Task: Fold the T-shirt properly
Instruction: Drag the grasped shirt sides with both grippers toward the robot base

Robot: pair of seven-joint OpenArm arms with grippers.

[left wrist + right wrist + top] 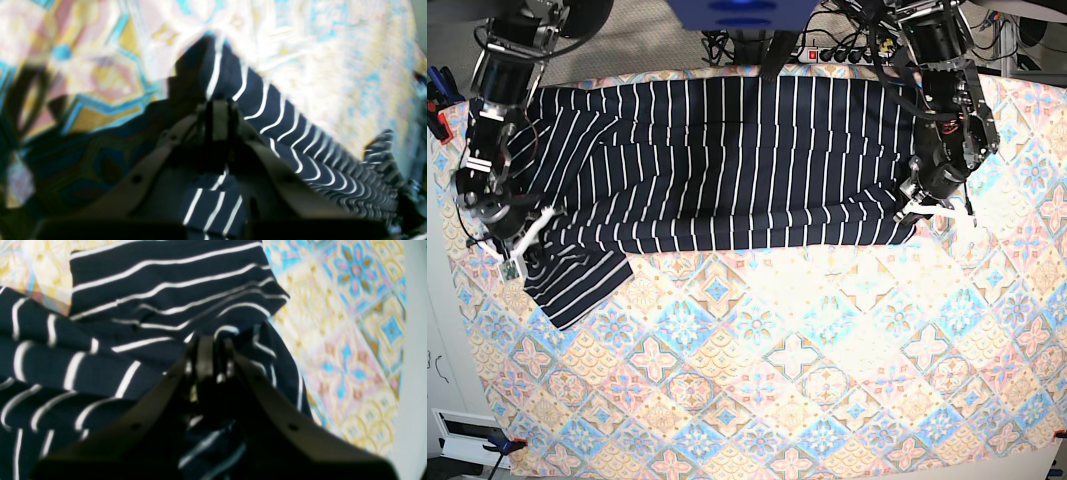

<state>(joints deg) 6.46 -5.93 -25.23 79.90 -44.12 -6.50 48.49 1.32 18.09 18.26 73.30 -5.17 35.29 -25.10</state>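
Observation:
The T-shirt [727, 160], dark navy with thin white stripes, lies spread across the far part of the table, with one sleeve [577, 280] sticking out toward the front at the left. My left gripper [924, 208] is at the shirt's lower right corner. Seen up close, my left gripper [218, 105] is shut on a raised peak of the T-shirt [267, 103]. My right gripper [527, 240] is at the shirt's left edge by the sleeve. In the right wrist view, my right gripper [215, 343] is shut on bunched fabric of the T-shirt [150, 283].
A pastel floral-tile tablecloth [807, 370] covers the table in front of the shirt. Cables and a power strip [847, 50] lie behind the table's back edge. Small clamps [502, 443] hold the cloth's front corners. Both arms reach in from the back.

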